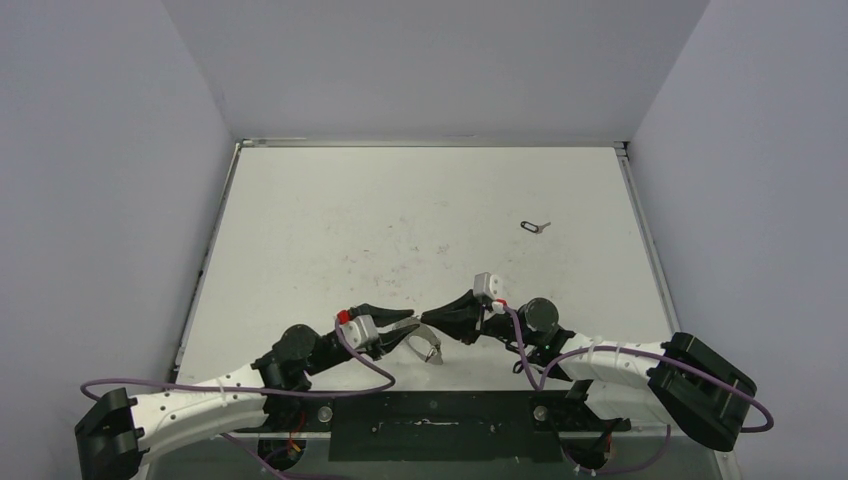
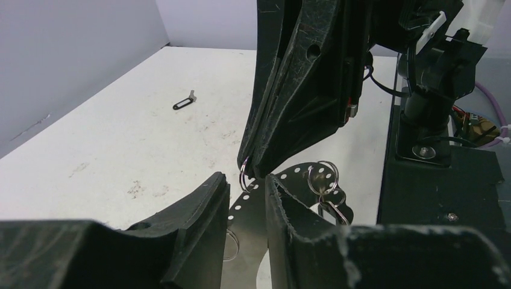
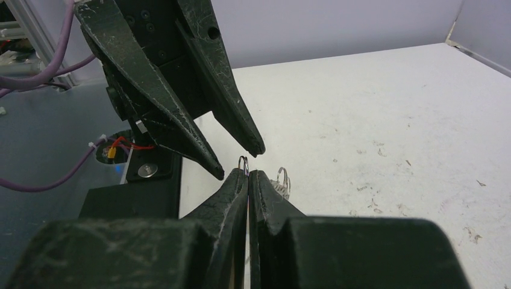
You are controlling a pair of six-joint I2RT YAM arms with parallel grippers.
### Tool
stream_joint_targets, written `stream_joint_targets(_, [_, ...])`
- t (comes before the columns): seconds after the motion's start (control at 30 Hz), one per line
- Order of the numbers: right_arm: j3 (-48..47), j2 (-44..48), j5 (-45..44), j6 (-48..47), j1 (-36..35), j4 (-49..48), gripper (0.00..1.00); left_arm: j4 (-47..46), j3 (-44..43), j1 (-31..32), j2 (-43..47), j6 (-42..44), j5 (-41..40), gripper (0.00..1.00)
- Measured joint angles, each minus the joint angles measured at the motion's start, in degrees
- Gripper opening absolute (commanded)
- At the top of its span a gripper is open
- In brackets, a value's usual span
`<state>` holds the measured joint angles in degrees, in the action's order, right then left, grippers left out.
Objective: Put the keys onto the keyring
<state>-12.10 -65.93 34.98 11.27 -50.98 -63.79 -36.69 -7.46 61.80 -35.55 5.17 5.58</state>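
Observation:
The keyring (image 1: pixel 430 348) is a silvery loop near the table's front edge; in the left wrist view it shows as a perforated band (image 2: pixel 250 208) strung with small silver rings (image 2: pixel 322 177). My right gripper (image 1: pixel 428 318) is shut on one small ring (image 3: pixel 243 162) of it, also seen in the left wrist view (image 2: pixel 243 176). My left gripper (image 1: pixel 410 325) stands open with nothing between its fingers (image 2: pixel 211 201); it faces the right gripper tip to tip (image 3: pixel 240 162). The key with its black loop (image 1: pixel 535 226) lies alone far back right on the table, also seen in the left wrist view (image 2: pixel 184 101).
The white table (image 1: pixel 400 220) is scuffed and walled by grey panels on three sides. The black base plate (image 1: pixel 430 425) and purple cables (image 1: pixel 200 388) lie along the near edge beneath both arms.

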Motion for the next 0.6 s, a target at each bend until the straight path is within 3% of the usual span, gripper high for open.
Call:
stream_joint_targets(0.13, [0.0, 0.1, 0.0, 0.0, -0.1, 0.0, 0.00, -0.9, 0.0, 0.0, -1.1, -0.1, 0.0, 0.20])
stream_joint_targets(0.6, [0.0, 0.9, 0.5, -0.1, -0.6, 1.5, 0.00, -1.1, -0.3, 0.0, -4.7, -0.4, 0.0, 0.21])
